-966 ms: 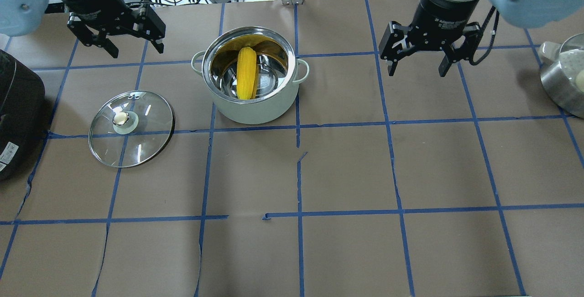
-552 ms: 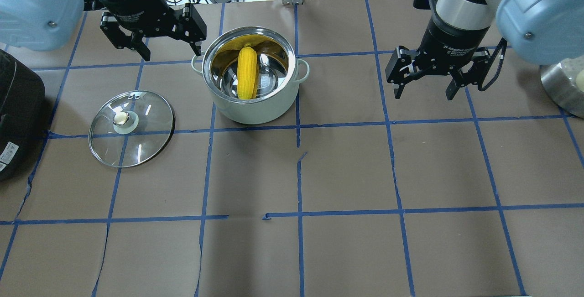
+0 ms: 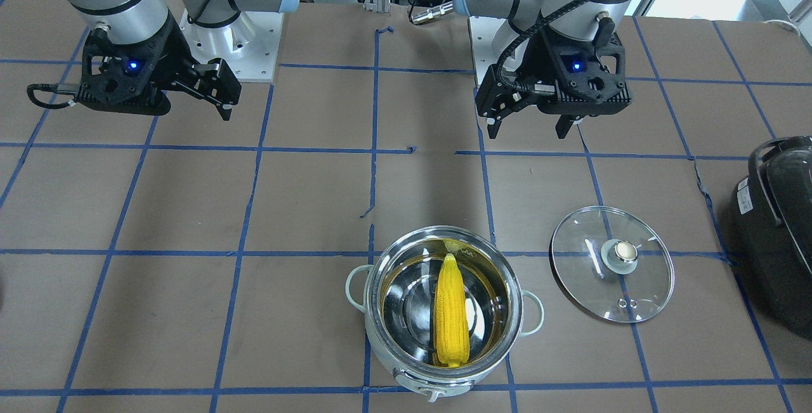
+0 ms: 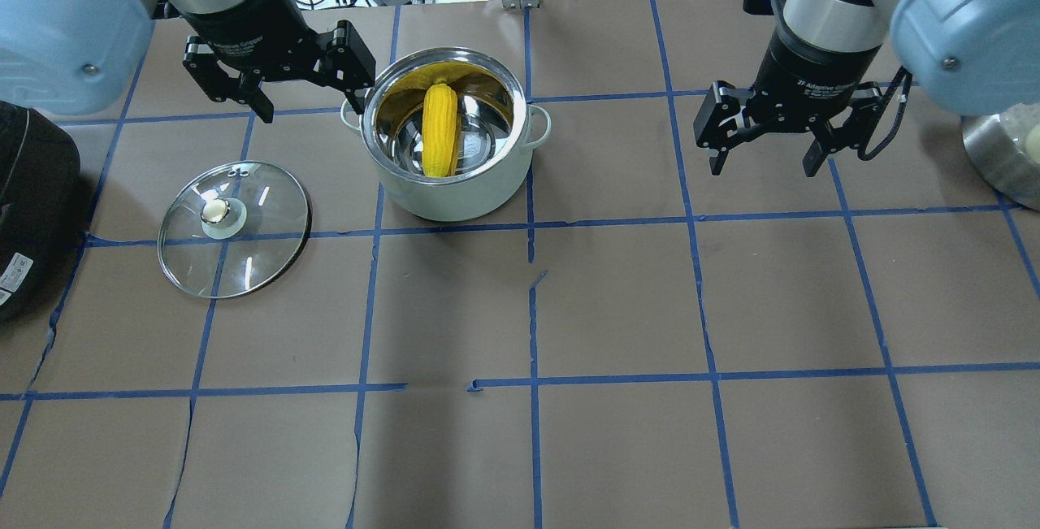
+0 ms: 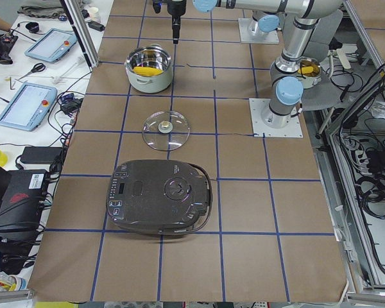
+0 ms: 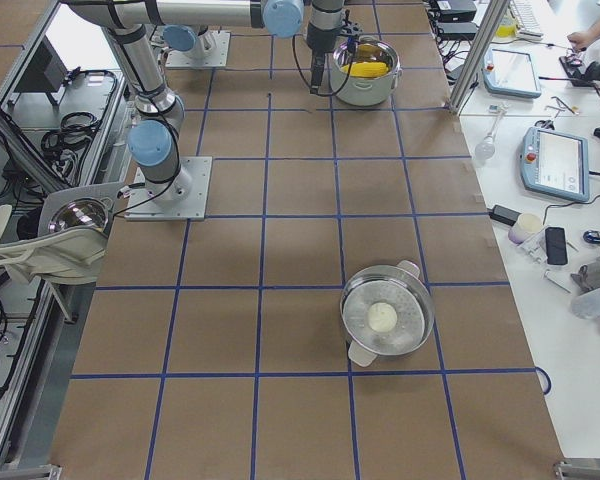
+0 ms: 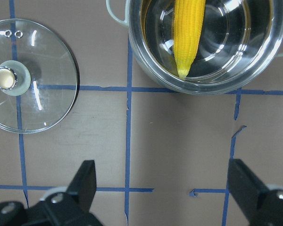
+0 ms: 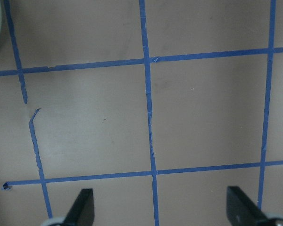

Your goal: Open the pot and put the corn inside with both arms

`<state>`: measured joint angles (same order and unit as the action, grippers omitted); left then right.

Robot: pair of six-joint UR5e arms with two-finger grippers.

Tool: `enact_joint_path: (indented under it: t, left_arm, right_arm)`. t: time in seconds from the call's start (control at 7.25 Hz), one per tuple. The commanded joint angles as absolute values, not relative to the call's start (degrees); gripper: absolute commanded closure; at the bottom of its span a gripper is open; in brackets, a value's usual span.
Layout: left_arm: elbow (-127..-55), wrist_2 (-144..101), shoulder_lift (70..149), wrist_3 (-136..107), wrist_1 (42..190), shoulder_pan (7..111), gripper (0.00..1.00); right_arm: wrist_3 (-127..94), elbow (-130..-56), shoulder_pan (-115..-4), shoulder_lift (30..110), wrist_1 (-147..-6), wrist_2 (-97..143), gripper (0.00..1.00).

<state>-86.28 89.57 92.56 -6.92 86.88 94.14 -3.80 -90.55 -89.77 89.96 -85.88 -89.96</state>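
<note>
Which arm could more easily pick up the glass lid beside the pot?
Probably the left: the left gripper, open, hovers on the same side of the pot as the lid; the right gripper is beyond the pot.

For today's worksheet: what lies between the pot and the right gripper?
Overhead view: only bare table with blue tape between pot and right gripper.

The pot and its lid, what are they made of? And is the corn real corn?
The pot looks like metal: mirror-shiny inside, smooth pale green outside, maybe enamel. The lid looks like clear glass, since the blue tape shows through it, with a thin metal rim and a gold-coloured knob. The corn is a very even bright yellow, so probably a plastic toy, though I can't be sure.
</note>
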Motion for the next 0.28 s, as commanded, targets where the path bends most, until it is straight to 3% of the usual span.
enact_joint_path:
  t: [0.0,0.14]
  left_arm:
    - [-86.4,89.82,92.37,-6.94,86.92,94.13,0.0]
    - [-86.4,89.82,92.29,-6.94,86.92,94.04,0.0]
  right_arm:
    - [-3.78,-90.0,-89.74,90.87,-85.69,-90.09,0.0]
    - [-3.78,-89.91,-89.74,90.97,-85.87,-89.91,0.0]
